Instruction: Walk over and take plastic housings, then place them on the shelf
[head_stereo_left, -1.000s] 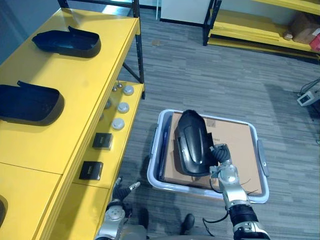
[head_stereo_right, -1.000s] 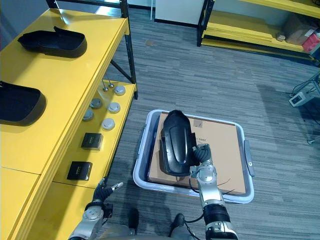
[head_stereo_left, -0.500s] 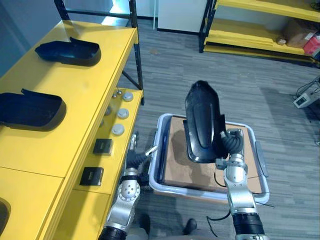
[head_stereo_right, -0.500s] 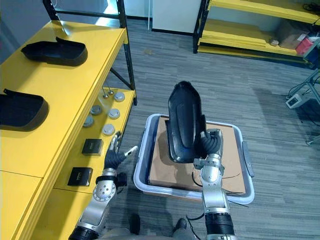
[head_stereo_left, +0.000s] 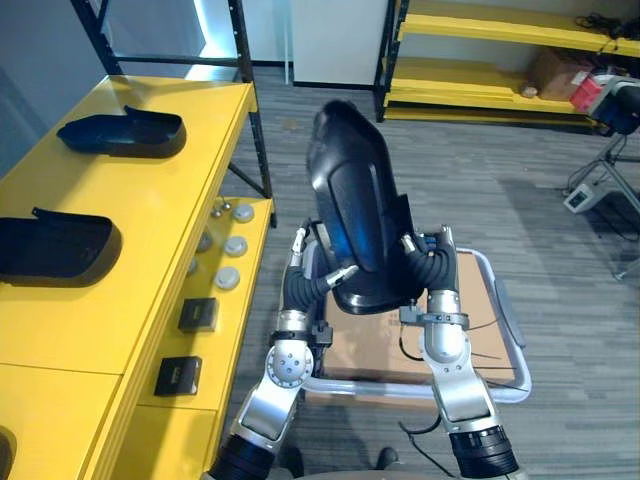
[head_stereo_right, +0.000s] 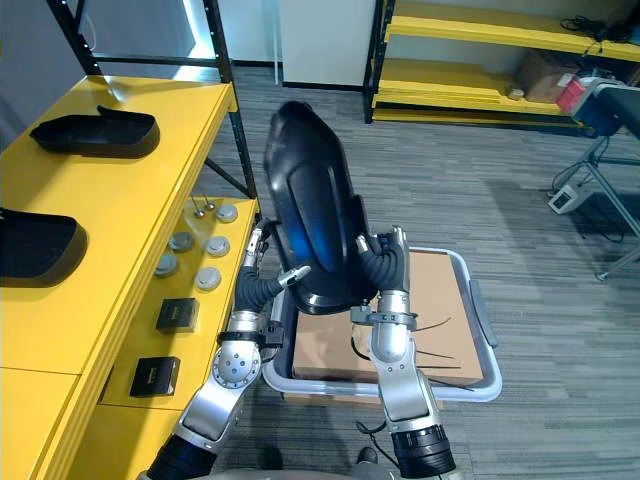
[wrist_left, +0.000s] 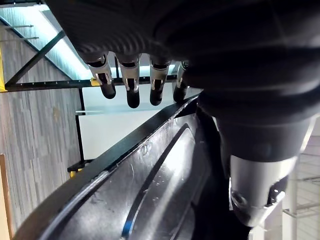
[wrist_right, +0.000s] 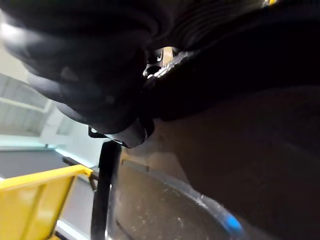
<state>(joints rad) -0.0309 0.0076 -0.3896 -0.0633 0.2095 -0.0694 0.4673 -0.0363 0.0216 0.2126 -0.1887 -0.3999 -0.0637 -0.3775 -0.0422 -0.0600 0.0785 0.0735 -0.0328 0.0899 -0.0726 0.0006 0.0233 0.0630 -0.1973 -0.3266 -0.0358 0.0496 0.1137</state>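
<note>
A long glossy black plastic housing (head_stereo_left: 350, 200) stands nearly upright in the air above the tub, between my two hands. My right hand (head_stereo_left: 435, 275) is shut on its lower right edge, fingers curled round the rim. My left hand (head_stereo_left: 300, 290) rests against its lower left side; in the left wrist view its fingers (wrist_left: 130, 85) are straight and reach past the housing's edge (wrist_left: 150, 190). Two more black housings (head_stereo_left: 120, 133) (head_stereo_left: 55, 248) lie on the yellow shelf top (head_stereo_left: 160, 220) to my left.
Below the hands is a grey tub (head_stereo_left: 512, 350) with a flat cardboard box (head_stereo_left: 485, 310) in it. The lower yellow shelf carries round knobs (head_stereo_left: 232, 245) and small black boxes (head_stereo_left: 197, 314). A black shelf post (head_stereo_left: 250, 110) stands beside it. Another yellow rack (head_stereo_left: 480, 60) is far ahead.
My right hand has lifted the housing from the tub to well above it. My left hand has risen from low at the left to the housing's side. The camera has shifted.
</note>
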